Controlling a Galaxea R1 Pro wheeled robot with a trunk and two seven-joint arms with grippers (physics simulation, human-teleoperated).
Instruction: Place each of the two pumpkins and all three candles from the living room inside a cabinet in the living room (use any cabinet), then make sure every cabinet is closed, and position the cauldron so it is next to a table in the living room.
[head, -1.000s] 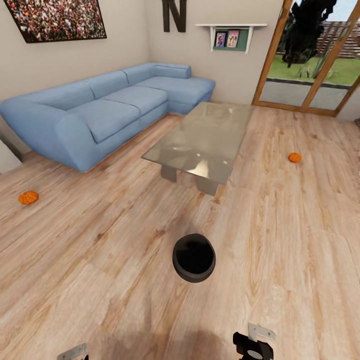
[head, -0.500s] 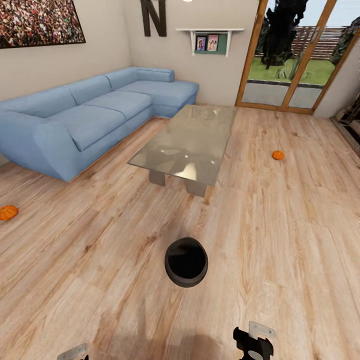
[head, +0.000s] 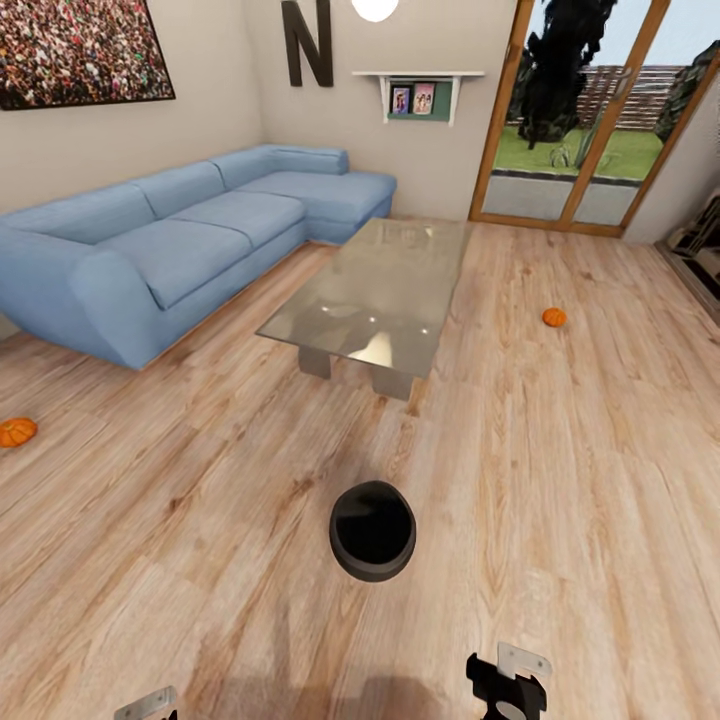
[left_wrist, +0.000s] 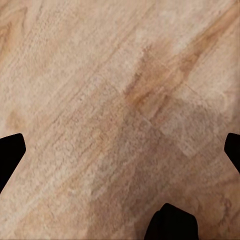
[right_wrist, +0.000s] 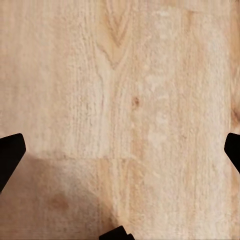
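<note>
1. The left gripper (left_wrist: 120, 145) is open: its two fingertips stand far apart at the opposite edges of the left wrist view, with nothing between them, and only the wooden floor (left_wrist: 100, 75) is below.
2. The right gripper (right_wrist: 120, 147) is also open and empty, over the same floor, with its dark fingertips wide apart.
3. The cauldron (head: 372, 530) stands upright on the floor in front of the robot, apart from the table (head: 370, 295).
4. The table has a glass top and stands between the blue sofa (head: 180, 240) and the glass door (head: 580, 110).
5. One pumpkin (head: 17, 432) lies on the floor at the far left, near the end of the sofa.
6. The other pumpkin (head: 554, 317) lies on the floor to the right of the table, well apart from it.
7. On the back wall there is a small shelf (head: 418, 88) with pictures.
</note>
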